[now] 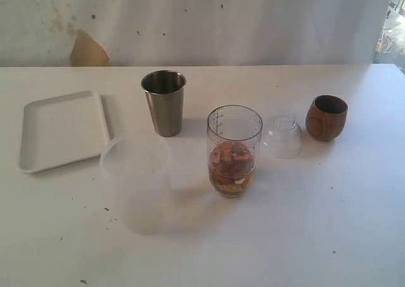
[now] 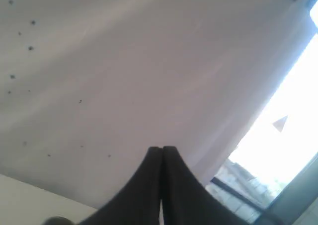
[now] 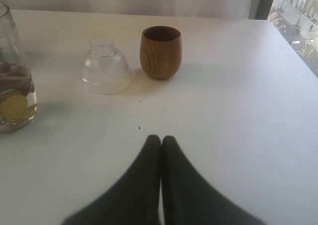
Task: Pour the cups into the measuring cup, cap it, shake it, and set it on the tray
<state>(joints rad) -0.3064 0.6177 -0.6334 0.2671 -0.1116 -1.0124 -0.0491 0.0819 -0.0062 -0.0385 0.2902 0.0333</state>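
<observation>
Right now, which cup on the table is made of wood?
The squat brown cup on the right. The tall cup near the tray is shiny steel; the measuring cup is clear plastic.

White tray [image 1: 60, 130] at left, steel tumbler [image 1: 164, 103], measuring cup [image 1: 234, 135] holding pieces, wooden cup [image 1: 326, 117] at right

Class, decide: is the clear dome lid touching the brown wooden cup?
Apart. The right wrist view shows a strip of table between the clear dome lid and the wooden cup.
</observation>
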